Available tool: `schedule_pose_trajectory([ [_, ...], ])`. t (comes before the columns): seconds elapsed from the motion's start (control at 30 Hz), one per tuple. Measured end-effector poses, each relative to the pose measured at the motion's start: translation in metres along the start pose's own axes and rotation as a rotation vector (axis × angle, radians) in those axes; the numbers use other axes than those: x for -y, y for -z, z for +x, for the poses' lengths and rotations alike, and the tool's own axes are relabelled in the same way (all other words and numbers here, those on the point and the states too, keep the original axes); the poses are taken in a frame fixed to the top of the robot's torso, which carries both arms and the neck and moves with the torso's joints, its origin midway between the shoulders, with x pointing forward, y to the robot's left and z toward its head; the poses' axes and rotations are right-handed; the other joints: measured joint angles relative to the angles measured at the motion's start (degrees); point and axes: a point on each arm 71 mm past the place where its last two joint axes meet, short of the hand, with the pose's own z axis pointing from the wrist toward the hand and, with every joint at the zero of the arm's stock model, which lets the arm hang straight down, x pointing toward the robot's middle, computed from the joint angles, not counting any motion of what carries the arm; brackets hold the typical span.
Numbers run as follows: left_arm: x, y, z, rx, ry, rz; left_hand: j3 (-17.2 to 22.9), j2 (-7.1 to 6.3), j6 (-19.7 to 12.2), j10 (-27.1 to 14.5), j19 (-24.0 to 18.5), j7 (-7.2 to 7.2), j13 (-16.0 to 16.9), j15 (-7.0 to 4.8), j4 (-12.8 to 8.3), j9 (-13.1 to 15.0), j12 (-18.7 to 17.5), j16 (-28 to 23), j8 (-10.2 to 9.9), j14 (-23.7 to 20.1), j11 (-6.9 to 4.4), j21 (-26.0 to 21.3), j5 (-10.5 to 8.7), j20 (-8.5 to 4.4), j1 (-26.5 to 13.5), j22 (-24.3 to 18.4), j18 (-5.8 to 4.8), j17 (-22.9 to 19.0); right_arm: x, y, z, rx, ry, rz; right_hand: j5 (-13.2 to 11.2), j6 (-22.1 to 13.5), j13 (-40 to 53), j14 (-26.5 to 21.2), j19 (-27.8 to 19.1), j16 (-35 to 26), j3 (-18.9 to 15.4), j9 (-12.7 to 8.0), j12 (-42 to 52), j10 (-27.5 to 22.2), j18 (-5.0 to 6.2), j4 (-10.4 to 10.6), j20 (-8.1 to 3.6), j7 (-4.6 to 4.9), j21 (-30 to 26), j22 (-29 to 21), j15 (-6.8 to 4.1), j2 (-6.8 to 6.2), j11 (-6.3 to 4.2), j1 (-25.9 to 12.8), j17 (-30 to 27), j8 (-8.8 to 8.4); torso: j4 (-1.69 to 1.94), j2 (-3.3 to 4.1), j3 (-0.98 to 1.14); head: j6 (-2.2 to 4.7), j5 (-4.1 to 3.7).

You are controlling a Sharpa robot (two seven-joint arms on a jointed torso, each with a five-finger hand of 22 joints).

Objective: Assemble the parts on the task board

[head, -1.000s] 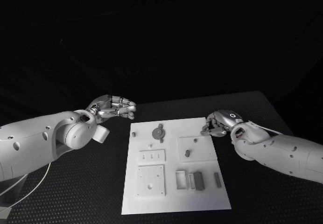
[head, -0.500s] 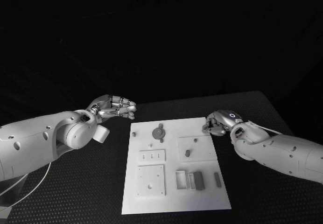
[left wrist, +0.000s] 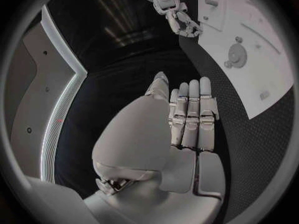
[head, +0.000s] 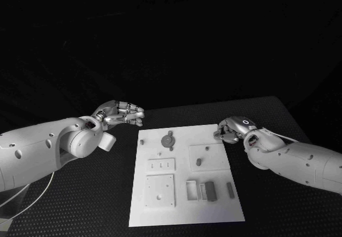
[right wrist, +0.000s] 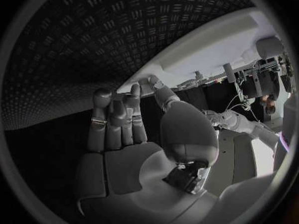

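The left robot hand (head: 119, 113) hovers over the black bench (head: 85, 197) just off the far left corner of the task board (head: 182, 217), its fingers curled inward side by side with nothing visibly between them in the left wrist view; I judge it partly open and empty. The task board lies flat in the middle of the bench, between the two arms. On its left half sit a small peg (head: 141, 141) near the far edge, a round disc part (head: 168, 140) beside it, a slotted plate (head: 160, 165) and a larger square plate (head: 159, 190) nearer the robot. Further right stand a short upright peg (head: 198, 161) on a raised square, then a small open frame (head: 191, 190), a grey block (head: 207, 191) and a thin grey bar (head: 230, 189) in a row at the near side. These parts look small, rigid and light, probably smooth plastic or metal, so they would likely slip from a loose hold; a fingertip pinch across the long flat sides of the block or bar seems the surest grasp, and the pegs are best taken by their shafts. The right robot hand (head: 231, 130) sits at the far right corner of the board, fingers bunched close together right at its edge; whether they pinch a part I cannot tell, since the right wrist view shows only curled fingers near the board's rim. The loose grey parts lie well apart from both hands, nearer the robot's body.
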Motion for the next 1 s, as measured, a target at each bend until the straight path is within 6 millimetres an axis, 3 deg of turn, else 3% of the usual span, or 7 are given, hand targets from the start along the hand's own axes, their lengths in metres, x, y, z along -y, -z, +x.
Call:
schedule_pose_trajectory([
  [0.47, -0.0003, 0.0000, -0.0001, 0.000, 0.000, -0.002, 0.00, -0.06, -0.21, -0.20, 0.00, 0.20, -0.01, 0.00, 0.00, -0.02, -0.23, -0.09, -0.23, 0.00, 0.21, 0.00, 0.00, 0.00, -0.06, 0.00, -0.01, 0.04, -0.0001, -0.0023, 0.0000, -0.004, 0.001, 0.003, 0.00, -1.91, -0.14, -1.36, -0.73, -0.29, -1.94, -2.17, -0.84, -1.67, 0.42, -0.04, 0.72, 1.91, -0.79, 0.00, 0.96, -0.45, 1.21, 1.97, -0.06, -4.95, -0.01, -0.01, 0.01, 0.09, -0.09],
  [0.73, -0.0005, 0.0003, -0.0004, 0.001, 0.000, -0.003, 0.00, -0.06, -0.21, -0.20, 0.00, 0.20, -0.01, 0.00, 0.00, -0.08, -0.23, -0.09, -0.23, 0.00, 0.21, 0.00, 0.00, 0.00, -0.06, 0.00, -0.06, 0.10, 0.0000, -0.0026, -0.0003, -0.003, 0.000, 0.002, 0.00, -2.47, -0.14, -1.76, -1.03, -0.51, -2.13, -3.02, -0.84, -2.06, 0.42, 0.08, 1.02, 2.42, -0.90, 0.00, 1.37, -0.45, 1.60, 2.88, -0.05, -6.06, 0.00, -0.01, 0.04, 0.10, -0.05],
  [1.0, -0.0006, 0.0004, -0.0003, 0.000, 0.000, -0.004, 0.00, -0.06, -0.20, -0.20, 0.00, 0.20, -0.02, 0.00, 0.00, -0.07, -0.23, -0.09, -0.23, 0.00, 0.20, 0.00, 0.00, 0.00, -0.06, 0.00, -0.16, 0.09, -0.0007, -0.0021, -0.0006, -0.003, -0.002, 0.000, 0.00, -2.49, -0.20, -1.79, -1.03, -0.51, -3.09, -3.35, -0.84, -2.06, 0.42, 0.24, 1.03, 2.43, -1.11, 0.00, 1.41, -1.39, 1.61, 2.70, -0.05, -6.33, -0.04, 0.00, 0.04, 0.08, -0.04],
])
